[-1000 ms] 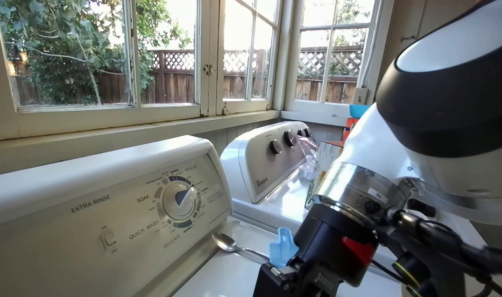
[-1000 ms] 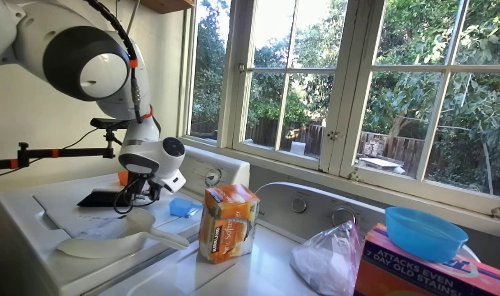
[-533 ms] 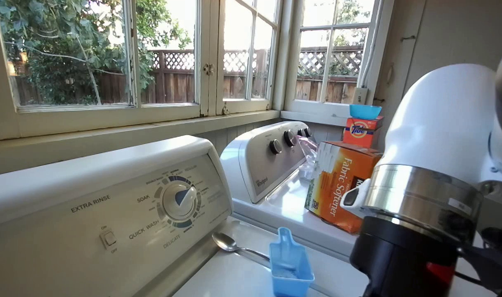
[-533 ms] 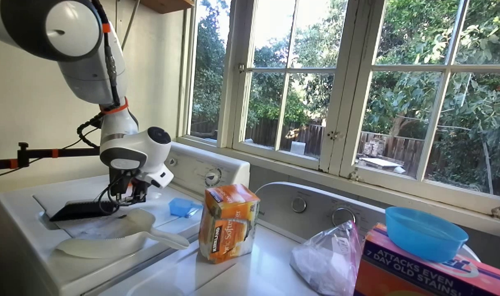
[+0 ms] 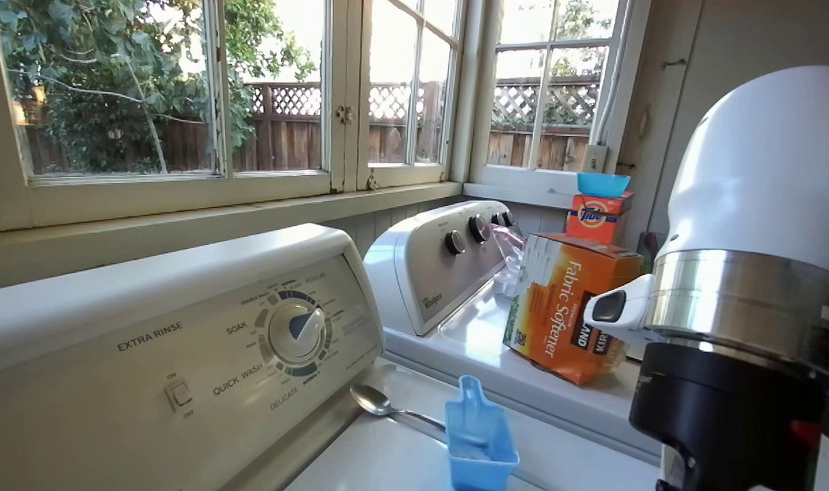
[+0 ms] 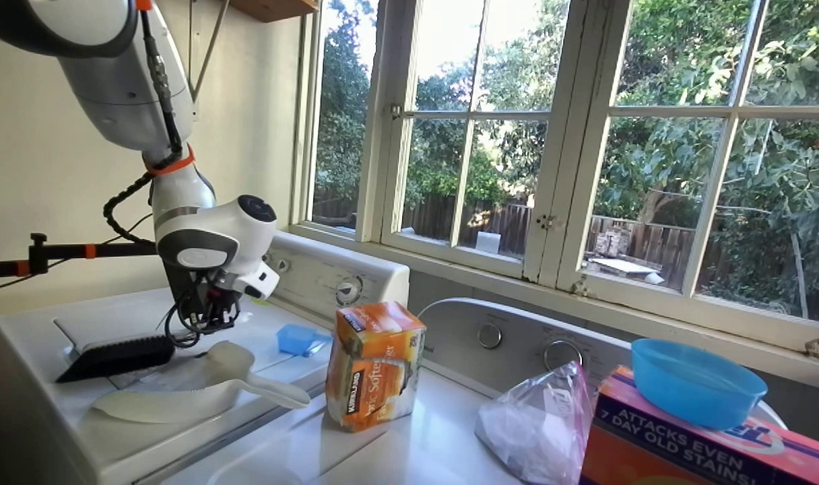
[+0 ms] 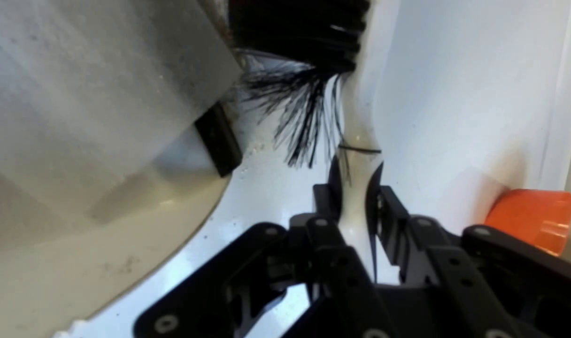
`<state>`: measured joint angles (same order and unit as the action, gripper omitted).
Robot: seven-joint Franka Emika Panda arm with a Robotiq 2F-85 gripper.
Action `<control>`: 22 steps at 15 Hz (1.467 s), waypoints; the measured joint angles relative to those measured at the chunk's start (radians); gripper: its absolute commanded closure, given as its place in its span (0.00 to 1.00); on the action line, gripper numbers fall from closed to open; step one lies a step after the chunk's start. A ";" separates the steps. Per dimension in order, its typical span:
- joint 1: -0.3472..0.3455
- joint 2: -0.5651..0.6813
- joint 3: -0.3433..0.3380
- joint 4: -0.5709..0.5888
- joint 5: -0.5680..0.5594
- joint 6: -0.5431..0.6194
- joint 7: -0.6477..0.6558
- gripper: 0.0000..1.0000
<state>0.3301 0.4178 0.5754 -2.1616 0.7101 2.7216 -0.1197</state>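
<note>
Brush point(image 6: 118, 358), black-bristled with a slim pale handle point(image 7: 359, 126), is being gripped by a black two-fingered robot hand point(image 7: 356, 190), its jaws clasping the handle from both sides above a white enamel washing machine point(image 6: 123, 313). In the wrist view, the bristles point(image 7: 297, 37) are spreading between eleven and twelve o'clock from the hand, while a cream plastic dustpan point(image 6: 170, 404) is lying toward nine. In an exterior view, the brush is reaching toward eight o'clock from the hand and the dustpan is resting toward six; whether bristles and dustpan are touching is not showing clearly. Judging by the layout, work is standing partway: the brush is already being held and its bristles are sitting close to the dustpan, yet small dark specks point(image 7: 256, 148) are lying on the washing machine's white top and the dustpan is resting there unlifted. What the dustpan is already holding, if anything, is proving hard to make out. An orange plastic cup point(image 7: 529, 220) is sitting at three o'clock from the hand in the wrist view. In an exterior view, a light-blue plastic scoop point(image 6: 295, 343) is lying between three and four o'clock, with an orange cardboard fabric-softener box point(image 6: 376, 367) standing farther out along the same bearing.
</note>
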 measured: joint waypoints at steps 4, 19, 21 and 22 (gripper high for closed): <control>-0.028 -0.001 0.012 0.005 0.016 -0.007 -0.049 0.93; -0.079 0.184 0.067 0.230 0.233 -0.049 -0.329 0.93; -0.067 0.234 0.046 0.280 0.202 -0.148 -0.326 0.93; -0.060 0.253 0.029 0.302 0.180 -0.199 -0.316 0.93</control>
<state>0.2701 0.6709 0.6048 -1.8592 0.8906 2.5230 -0.4355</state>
